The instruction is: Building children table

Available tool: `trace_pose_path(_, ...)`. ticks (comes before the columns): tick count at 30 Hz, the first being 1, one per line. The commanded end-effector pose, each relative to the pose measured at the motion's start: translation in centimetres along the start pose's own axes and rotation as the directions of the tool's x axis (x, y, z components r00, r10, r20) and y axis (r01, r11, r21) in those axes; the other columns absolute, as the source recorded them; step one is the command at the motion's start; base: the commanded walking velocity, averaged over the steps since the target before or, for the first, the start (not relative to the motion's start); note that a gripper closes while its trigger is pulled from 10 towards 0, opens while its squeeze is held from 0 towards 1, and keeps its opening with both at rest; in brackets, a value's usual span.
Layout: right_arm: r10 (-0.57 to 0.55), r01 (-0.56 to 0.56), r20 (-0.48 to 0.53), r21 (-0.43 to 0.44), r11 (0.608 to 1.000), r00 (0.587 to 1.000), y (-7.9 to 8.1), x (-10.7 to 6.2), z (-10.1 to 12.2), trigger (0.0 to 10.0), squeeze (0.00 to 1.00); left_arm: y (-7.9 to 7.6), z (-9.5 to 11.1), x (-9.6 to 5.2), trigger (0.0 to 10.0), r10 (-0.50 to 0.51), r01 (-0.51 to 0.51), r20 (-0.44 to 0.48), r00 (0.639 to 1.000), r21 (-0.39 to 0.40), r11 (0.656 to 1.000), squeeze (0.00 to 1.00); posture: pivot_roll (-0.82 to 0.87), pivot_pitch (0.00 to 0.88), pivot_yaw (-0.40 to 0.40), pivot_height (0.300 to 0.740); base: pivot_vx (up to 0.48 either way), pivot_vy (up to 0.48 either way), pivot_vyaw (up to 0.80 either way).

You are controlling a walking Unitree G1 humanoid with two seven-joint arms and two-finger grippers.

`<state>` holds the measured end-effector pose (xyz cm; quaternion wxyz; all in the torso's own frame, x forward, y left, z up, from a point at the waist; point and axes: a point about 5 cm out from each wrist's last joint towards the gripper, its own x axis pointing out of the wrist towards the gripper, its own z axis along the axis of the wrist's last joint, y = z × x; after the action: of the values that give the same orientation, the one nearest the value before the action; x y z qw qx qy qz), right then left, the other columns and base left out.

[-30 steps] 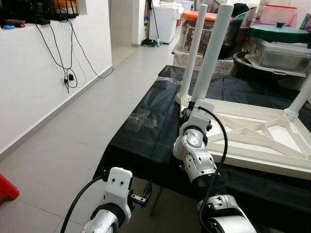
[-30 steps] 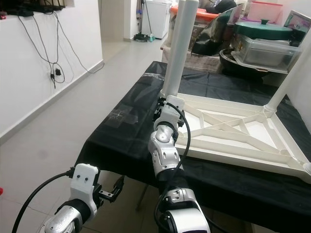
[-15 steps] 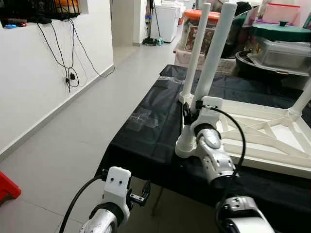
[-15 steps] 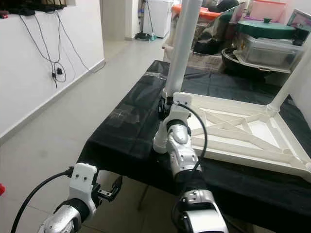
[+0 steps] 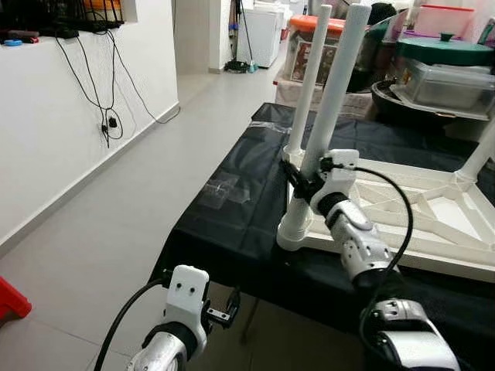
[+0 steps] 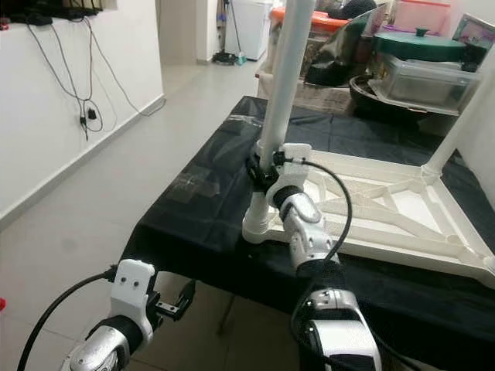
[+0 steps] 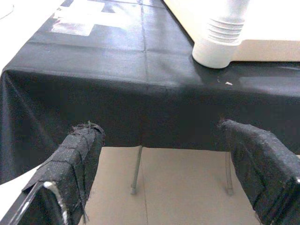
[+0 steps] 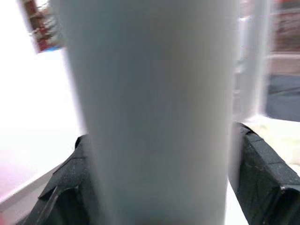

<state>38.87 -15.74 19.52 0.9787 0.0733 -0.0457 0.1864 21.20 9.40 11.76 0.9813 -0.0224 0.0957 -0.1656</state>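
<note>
We saw the right gripper (image 5: 303, 184) clamped around a smooth white tubular leg (image 5: 334, 93), its ribbed lower end at the near-left corner of the upturned tabletop (image 5: 418, 224). Left gripper (image 7: 164, 164) hung open.

Lived-in home, hallway or utility area. Evidence: pale tiled floor (image 5: 116, 209), white wall (image 5: 46, 116) with dangling black cables (image 5: 108, 85), a white appliance (image 5: 261, 31) at the far end, stacked plastic storage boxes (image 5: 448, 81) and lidded pots (image 5: 445, 48) behind a black-covered table (image 5: 232, 209).
</note>
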Motion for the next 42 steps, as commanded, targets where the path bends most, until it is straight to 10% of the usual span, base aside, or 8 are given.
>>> trace_pose_path(1,0.081,-0.081,-0.026,0.002,0.997,0.996,-0.2,0.2,0.2,10.0,0.00,-0.1,-0.3,0.1,10.0,-0.001,0.001,-0.012,1.000,0.001,1.000,0.00,0.06,0.000,-0.074,0.740,0.000,0.000,0.00)
trace_pose_path(23,0.480,-0.473,-0.193,0.084,0.877,0.856,1.2,1.4,0.8,10.0,0.00,-1.1,0.2,-2.1,10.0,0.004,-0.005,-0.023,1.000,-0.036,0.999,0.00,0.10,0.105,-0.099,0.740,0.000,0.000,0.00)
trace_pose_path(25,0.528,-0.519,-0.197,0.098,0.849,0.826,2.0,1.6,0.6,0.0,0.00,-1.3,0.3,-2.4,10.0,0.006,-0.007,-0.025,1.000,-0.041,0.999,0.00,0.10,0.123,-0.101,0.740,0.000,0.000,0.00)
trace_pose_path(38,0.564,-0.554,-0.174,0.107,0.826,0.807,3.0,1.8,0.3,0.0,0.00,-1.4,0.3,-2.8,10.0,0.012,-0.014,-0.034,0.999,-0.050,0.999,0.00,0.10,0.132,-0.101,0.740,0.000,0.000,0.00)
trace_pose_path(42,0.232,-0.243,-0.178,-0.038,0.969,0.956,1.7,2.5,-0.3,0.0,0.00,-1.1,0.2,-2.2,10.0,0.011,-0.013,-0.037,0.999,-0.046,0.999,0.00,0.08,0.096,-0.094,0.740,0.000,0.000,0.00)
